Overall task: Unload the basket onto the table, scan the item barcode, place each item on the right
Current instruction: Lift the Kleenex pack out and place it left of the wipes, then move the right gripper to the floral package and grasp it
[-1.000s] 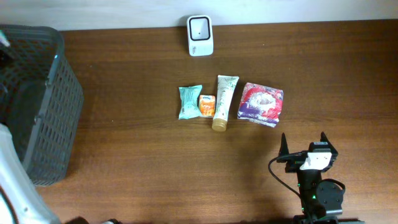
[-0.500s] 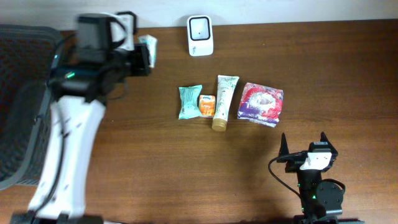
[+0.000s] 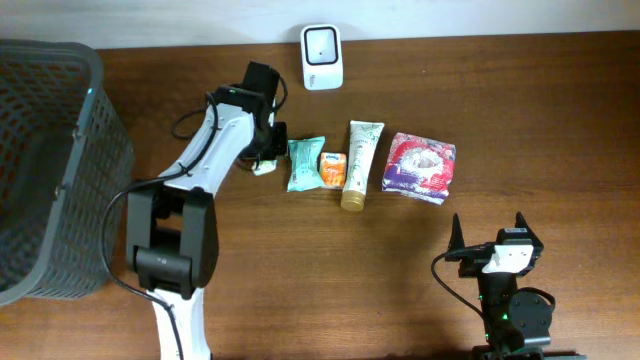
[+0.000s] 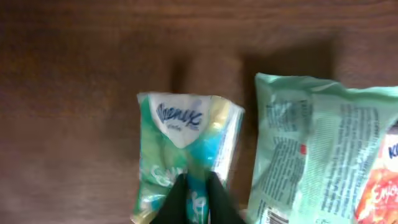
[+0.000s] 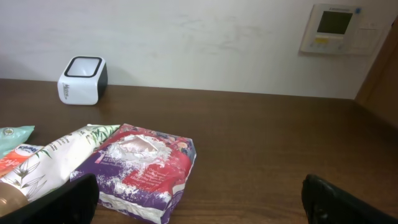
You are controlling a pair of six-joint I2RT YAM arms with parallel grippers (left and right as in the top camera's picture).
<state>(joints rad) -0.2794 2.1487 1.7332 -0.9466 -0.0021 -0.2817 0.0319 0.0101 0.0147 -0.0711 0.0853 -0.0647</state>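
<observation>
Left tool (image 4: 196, 193) first: two dark fingertips close together, right over the near short edge of the Kleenex pack (image 4: 186, 149), a sliver of wrapper showing between them. Pinching it or just straddling it? Cannot tell from here.

The pack lies flat on the counter (image 3: 300, 280), just beside the green packet (image 4: 323, 155) at the left end of the row, with a strip of bare wood between them.

Its long axis runs straight out from the tool. The logo end points away, and the pack lies parallel to the green packet. No barcode shows on the upturned face, so my guess is it sits underneath.

How will it handle? Light, soft and squashy, I'd say, in slick crinkly film that could slide. A hold across one short end looks best, firm enough to bite the tissue inside.

Further along the row sit the orange sachet (image 3: 332, 168), the tube (image 3: 358, 165) and the purple-red packet (image 3: 421, 166).

The scanner (image 3: 322, 57) stands well apart at the back edge.

The right tool (image 3: 488, 235) rests down front with its fingers spread wide, holding nothing.
</observation>
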